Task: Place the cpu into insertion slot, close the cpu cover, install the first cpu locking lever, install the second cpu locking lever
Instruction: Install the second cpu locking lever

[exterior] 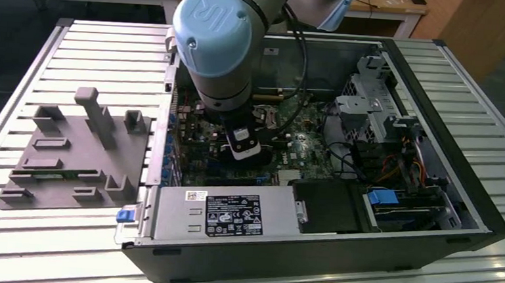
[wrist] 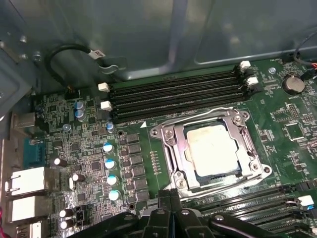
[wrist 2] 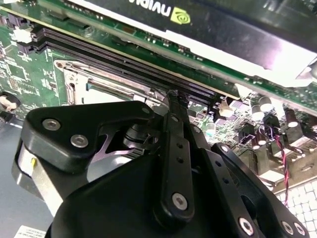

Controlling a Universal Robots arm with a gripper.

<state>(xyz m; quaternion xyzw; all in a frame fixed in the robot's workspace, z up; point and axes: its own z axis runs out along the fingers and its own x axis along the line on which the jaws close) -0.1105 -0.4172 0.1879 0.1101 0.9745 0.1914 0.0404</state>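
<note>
**CPU seated in its socket, frame down over it**

CPU, the small flat square chip with a silvery-tan metal top (wrist: 214, 147), lies in the insertion slot, the square socket with a grey metal rim (wrist: 174, 159), on the green motherboard (wrist: 89, 148).

Nearest to us, the black gripper (wrist: 171, 194) hangs just beside the socket's edge with its fingers (wrist 2: 177, 106) pressed together and nothing between them.

Just past it, the cpu cover, a thin silver-grey metal frame with a square window (wrist: 241, 133), appears to lie down around the chip. We cannot make out how the locking levers stand.

We judge the chip light, rigid and fragile underneath, so best held by its edges. The frame looks thin, springy steel, best pushed at its rim.

Farther off run long black memory slots (wrist: 173, 94), then the grey case wall (wrist: 148, 34). In the exterior view the arm (exterior: 219, 47) reaches down into the open computer case (exterior: 429, 126).
</note>
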